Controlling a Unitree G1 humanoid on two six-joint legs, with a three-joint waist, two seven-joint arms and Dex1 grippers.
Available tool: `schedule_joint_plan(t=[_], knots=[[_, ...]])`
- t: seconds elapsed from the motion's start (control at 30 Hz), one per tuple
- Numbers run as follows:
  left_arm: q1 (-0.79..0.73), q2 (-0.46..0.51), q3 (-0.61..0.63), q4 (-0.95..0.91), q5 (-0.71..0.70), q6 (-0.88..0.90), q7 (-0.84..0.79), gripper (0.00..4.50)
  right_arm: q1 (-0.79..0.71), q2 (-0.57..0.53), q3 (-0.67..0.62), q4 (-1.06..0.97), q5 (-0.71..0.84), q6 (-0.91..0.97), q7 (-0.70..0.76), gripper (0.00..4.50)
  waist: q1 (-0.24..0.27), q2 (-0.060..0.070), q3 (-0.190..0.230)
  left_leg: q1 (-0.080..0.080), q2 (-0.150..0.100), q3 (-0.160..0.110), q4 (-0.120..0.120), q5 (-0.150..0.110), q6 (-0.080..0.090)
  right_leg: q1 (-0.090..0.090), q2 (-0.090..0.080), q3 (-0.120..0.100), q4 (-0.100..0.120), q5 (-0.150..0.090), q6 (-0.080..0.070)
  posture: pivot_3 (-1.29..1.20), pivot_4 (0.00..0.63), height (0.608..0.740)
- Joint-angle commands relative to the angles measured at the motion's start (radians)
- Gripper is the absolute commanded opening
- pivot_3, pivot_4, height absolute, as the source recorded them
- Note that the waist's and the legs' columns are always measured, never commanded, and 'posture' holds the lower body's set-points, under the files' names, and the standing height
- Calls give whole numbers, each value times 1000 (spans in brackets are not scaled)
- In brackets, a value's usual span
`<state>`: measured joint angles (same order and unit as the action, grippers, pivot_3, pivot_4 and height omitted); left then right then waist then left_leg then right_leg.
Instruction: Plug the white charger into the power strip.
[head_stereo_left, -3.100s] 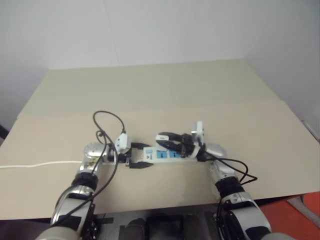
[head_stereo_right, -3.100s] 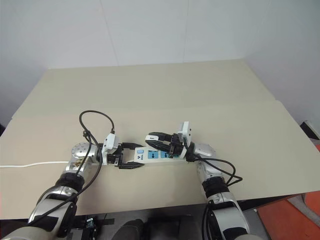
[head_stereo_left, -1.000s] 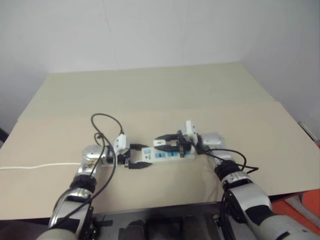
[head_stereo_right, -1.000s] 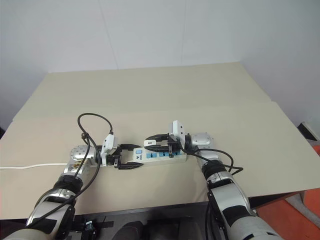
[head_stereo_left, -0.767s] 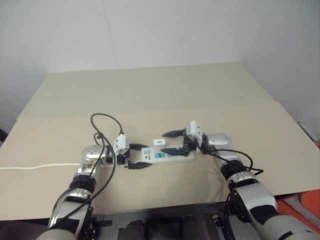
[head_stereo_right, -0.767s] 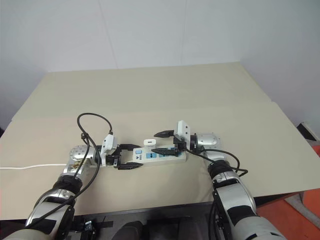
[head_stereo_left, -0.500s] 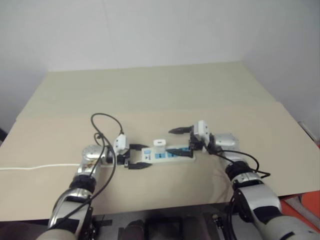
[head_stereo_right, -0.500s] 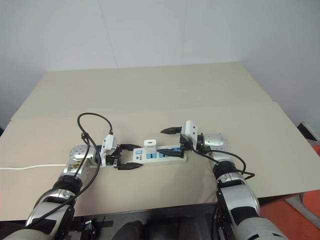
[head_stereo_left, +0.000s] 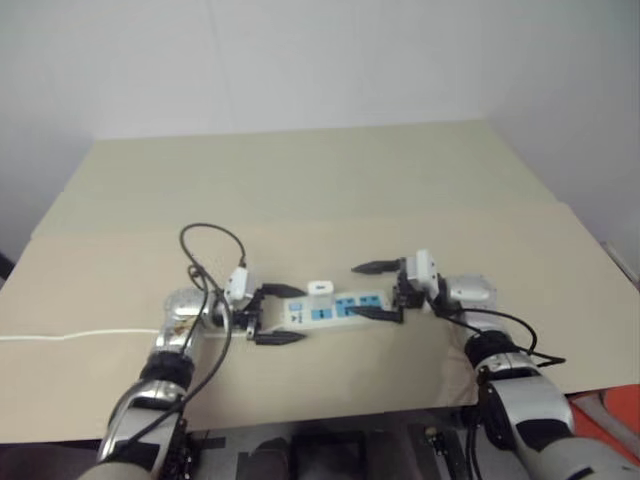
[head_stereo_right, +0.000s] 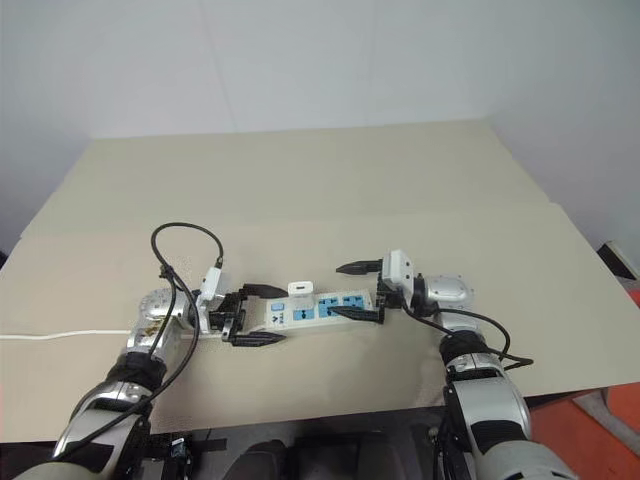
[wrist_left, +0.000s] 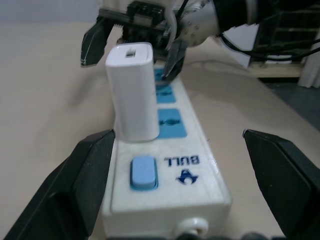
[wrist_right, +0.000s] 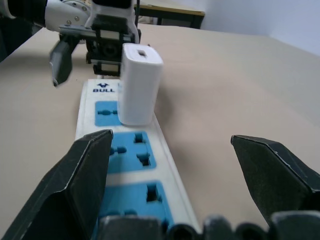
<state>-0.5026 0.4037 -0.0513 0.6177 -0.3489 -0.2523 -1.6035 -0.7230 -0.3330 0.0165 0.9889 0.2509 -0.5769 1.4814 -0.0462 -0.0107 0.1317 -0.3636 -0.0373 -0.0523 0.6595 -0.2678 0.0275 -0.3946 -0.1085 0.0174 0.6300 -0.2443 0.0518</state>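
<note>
So the white charger (head_stereo_right: 299, 289) is standing upright in the socket nearest the switch end of the power strip (head_stereo_right: 318, 308), which looks like job done to me; it's seated square, not leaning. Both sets of jaws are spread wide and holding nothing. The left gripper (head_stereo_right: 252, 315) sits at the strip's switch end, roughly 9 o'clock from the charger, one finger either side of the strip, my guess being it was there to steady the thing. The right gripper (head_stereo_right: 358, 291) is at about 3 o'clock, off by the far end of the strip, clear of the charger. Everything sits on a plain beige desk (head_stereo_right: 300, 180), with the strip's thin white cord (head_stereo_right: 60, 332) trailing off toward 9 o'clock. Bare white walls behind.
</note>
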Motion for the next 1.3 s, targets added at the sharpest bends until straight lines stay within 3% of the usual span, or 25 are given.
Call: schedule_joint_plan(t=[0.03, 0.17, 0.37, 0.47, 0.87, 1.1, 1.3], knots=[[39, 62, 51, -169, -76, 71, 1, 4477, -4, -35, -27, -50, 27, 31, 30, 4500, 1, 0, 0, -1, 0, 0, 0, 0, 0, -1, 0, 0, 0, 0, 0, 0, 150, 740], [65, 219, 102, -326, -186, 229, -11, 4477, 10, -81, -71, -144, 84, 85, 41, 4500, 3, 1, 1, -9, 1, 0, 0, 0, 0, -10, 1, 0, 1, 1, -1, 0, 150, 740], [36, 453, 59, -242, -137, 90, -11, 4477, 89, -290, -103, -364, 111, 228, 68, 4500, 19, 4, 5, -9, -1, 0, 0, 0, -1, -9, -2, -1, -4, 1, -1, 0, 150, 740], [12, 509, 9, -184, -117, 7, -11, 4477, 139, -429, -100, -471, 96, 301, 88, 4500, 33, 6, 8, -9, -1, 0, -1, 0, -1, -9, -2, -1, -4, 1, -2, 0, 150, 740], [-9, 454, -42, -152, -128, -20, -11, 4477, 307, -635, -139, -633, 51, 319, -24, 4500, 30, 4, 13, -8, 0, 5, 1, 0, 0, -9, 0, -2, -3, 0, -2, 0, 150, 740], [7, 434, -38, -175, -129, 8, -11, 4477, 461, -645, -184, -741, 75, 343, -90, 4500, 34, 3, 13, -9, 0, 5, 1, 0, 1, -8, 0, -2, -2, 0, -2, 0, 150, 740], [22, 412, -18, -172, -117, 12, -11, 4477, 475, -639, -173, -801, 76, 401, -122, 4500, 29, 3, 14, -7, 1, 6, 2, 0, 1, -8, 1, -1, -2, 0, -2, 0, 150, 740]])
